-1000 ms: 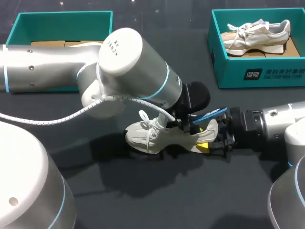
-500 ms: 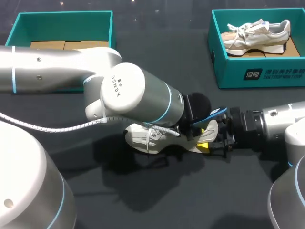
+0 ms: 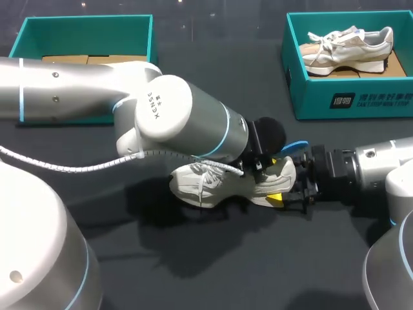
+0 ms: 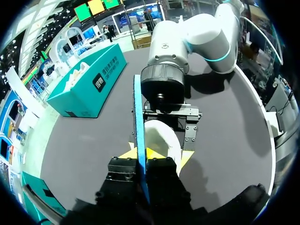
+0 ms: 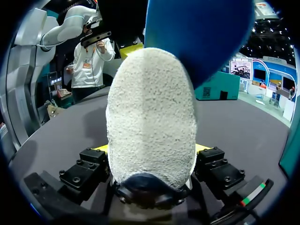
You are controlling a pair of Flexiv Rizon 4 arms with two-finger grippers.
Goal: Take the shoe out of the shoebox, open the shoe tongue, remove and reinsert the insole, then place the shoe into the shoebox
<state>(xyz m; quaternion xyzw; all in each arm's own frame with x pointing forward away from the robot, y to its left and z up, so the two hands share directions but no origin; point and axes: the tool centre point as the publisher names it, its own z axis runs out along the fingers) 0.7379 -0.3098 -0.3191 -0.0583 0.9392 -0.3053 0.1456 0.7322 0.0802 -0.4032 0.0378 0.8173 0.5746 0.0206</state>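
A white lace-up shoe [image 3: 216, 184] lies on the dark table, toe to the left. My right gripper [image 3: 286, 194] comes in from the right and is shut on its heel [image 5: 150, 117], one yellow tip on each side. A blue insole [image 3: 294, 147] sticks up out of the heel opening. My left gripper [image 4: 140, 153] is above the heel and shut on the insole [image 4: 137, 112], which shows edge-on between its yellow fingertips. The broad blue face of the insole [image 5: 197, 33] rises behind the heel in the right wrist view. The left arm hides the shoe's opening from the head view.
A teal shoebox [image 3: 348, 100] at the back right holds a second pale shoe [image 3: 348, 44]. Another teal box [image 3: 87, 29] at the back left shows cardboard inside. My left arm's large elbow [image 3: 171, 113] hangs over the table's middle.
My left gripper has come down at the heel and closed on the blue insole. The left arm's wrist turned. The right gripper and the shoe have kept their place.
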